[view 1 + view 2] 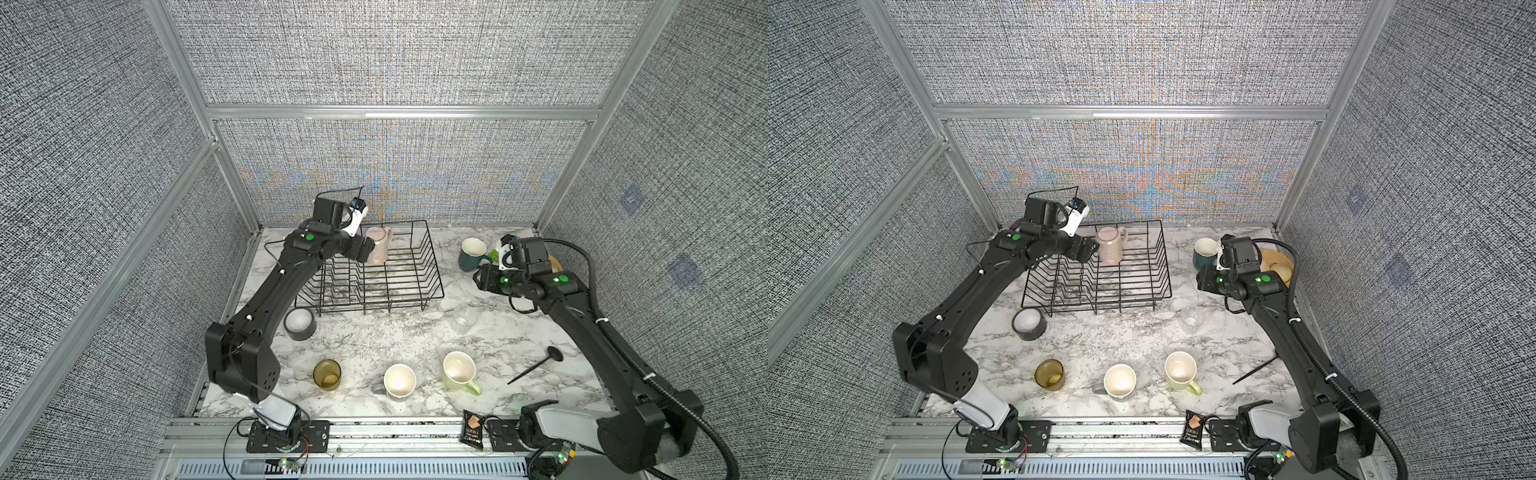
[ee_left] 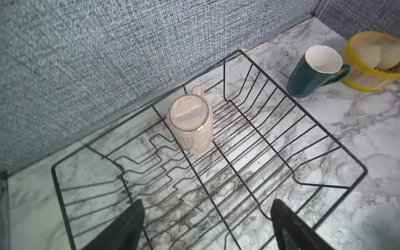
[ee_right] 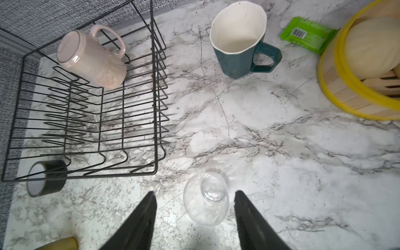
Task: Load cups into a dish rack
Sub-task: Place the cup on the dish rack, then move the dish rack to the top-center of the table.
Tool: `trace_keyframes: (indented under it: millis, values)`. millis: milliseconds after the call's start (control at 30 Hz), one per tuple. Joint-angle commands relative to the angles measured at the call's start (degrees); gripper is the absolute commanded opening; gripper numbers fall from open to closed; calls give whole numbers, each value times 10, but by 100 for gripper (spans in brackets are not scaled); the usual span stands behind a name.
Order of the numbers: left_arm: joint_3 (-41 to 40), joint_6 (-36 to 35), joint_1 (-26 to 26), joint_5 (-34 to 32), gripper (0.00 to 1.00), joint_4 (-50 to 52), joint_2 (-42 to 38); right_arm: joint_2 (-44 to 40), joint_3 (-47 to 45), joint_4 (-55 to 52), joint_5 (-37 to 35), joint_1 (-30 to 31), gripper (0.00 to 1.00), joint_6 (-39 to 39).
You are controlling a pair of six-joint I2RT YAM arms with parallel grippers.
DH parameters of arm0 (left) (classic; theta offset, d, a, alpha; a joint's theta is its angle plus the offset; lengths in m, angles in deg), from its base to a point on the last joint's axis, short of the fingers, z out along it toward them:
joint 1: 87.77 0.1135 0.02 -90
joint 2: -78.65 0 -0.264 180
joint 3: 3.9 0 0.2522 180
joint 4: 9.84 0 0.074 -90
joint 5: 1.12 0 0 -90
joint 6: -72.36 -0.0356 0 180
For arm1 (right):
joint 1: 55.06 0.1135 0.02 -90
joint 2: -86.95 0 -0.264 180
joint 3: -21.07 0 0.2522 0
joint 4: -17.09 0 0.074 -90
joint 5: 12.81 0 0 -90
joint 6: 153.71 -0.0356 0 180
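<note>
glossy pink mug upturned in the black wire rack, both grippers spread
the tall pale pink mug (image 2: 190, 123) stands base-up by the dish rack (image 3: 154, 86) far wall, beyond the left gripper (image 2: 205, 203), jaws wide apart. outside the rack, the small clear glass (image 3: 205, 201) stands on marble between the right gripper (image 3: 194, 192) parted fingers, touching neither. the green packet (image 3: 307, 34) shows only a barcode.

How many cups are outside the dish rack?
5: dark teal mug right of the dish rack; small clear glass near its front right corner; amber tumbler, grey mug and pale green mug along the front. None appears hidden.
</note>
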Motion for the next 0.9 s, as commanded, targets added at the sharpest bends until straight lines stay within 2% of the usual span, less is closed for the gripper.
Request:
trace_keyframes:
  millis: [0,100,233,333,400,467,567,667,767,867]
  values:
    - [-49,133,0,-88,92,-41,-41,22,1,31,-14,-28,70,49]
    - [-80,151,0,-101,92,-15,-74,50,3,60,48,-75,71,51]
    - [-131,183,0,-63,92,-12,-109,97,11,119,137,-130,71,59]
    - [-171,221,-6,-53,89,-5,-128,139,24,145,170,-149,70,54]
    - [-201,221,-13,-53,88,-9,-139,168,50,125,198,-151,65,56]
    - [-216,217,-15,-75,88,12,-149,184,70,108,248,-142,62,50]
    - [-226,225,-15,-110,88,51,-168,186,76,90,280,-114,62,72]
    - [-254,240,-16,-78,88,25,-192,182,74,75,292,-85,62,78]
    - [-271,250,-16,-74,88,8,-212,194,66,91,341,-47,62,62]
    - [-282,261,-15,-93,88,-5,-228,214,86,63,317,-7,62,75]
